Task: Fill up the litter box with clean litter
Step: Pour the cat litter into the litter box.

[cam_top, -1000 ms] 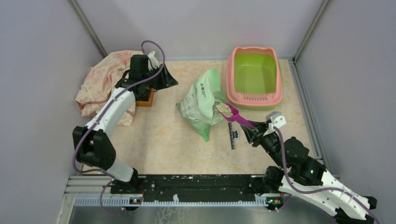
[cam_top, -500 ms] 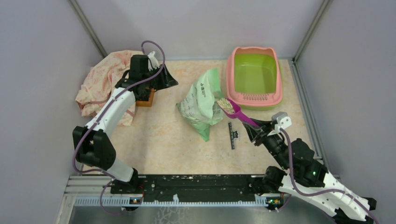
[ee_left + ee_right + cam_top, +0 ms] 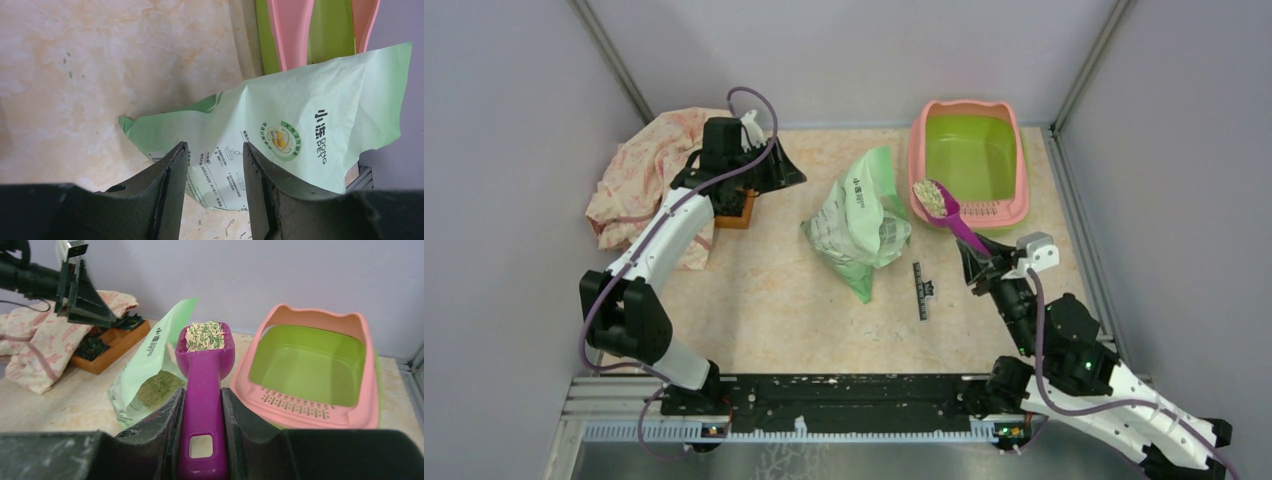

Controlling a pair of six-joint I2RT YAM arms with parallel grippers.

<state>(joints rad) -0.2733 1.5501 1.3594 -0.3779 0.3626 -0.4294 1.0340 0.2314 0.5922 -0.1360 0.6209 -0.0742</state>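
Right gripper (image 3: pixel 202 402) is clamping the handle of a purple scoop (image 3: pixel 204 367) heaped with clean litter (image 3: pixel 205 336), at the pink rim of the empty litter box (image 3: pixel 300 411). Next, likely: carrying it over the green basin and tipping. Left gripper (image 3: pixel 215 147) is idling open.

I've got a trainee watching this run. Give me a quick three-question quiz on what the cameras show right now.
1. True or false: the litter box is already filled.
2. Fill in: the right hand is shut on the purple ____.
3. Pick one: the left hand is A) open and empty, B) shut tight, C) out of every view.
Key: 1 false, its basin is bare; 2 scoop; 3 A.
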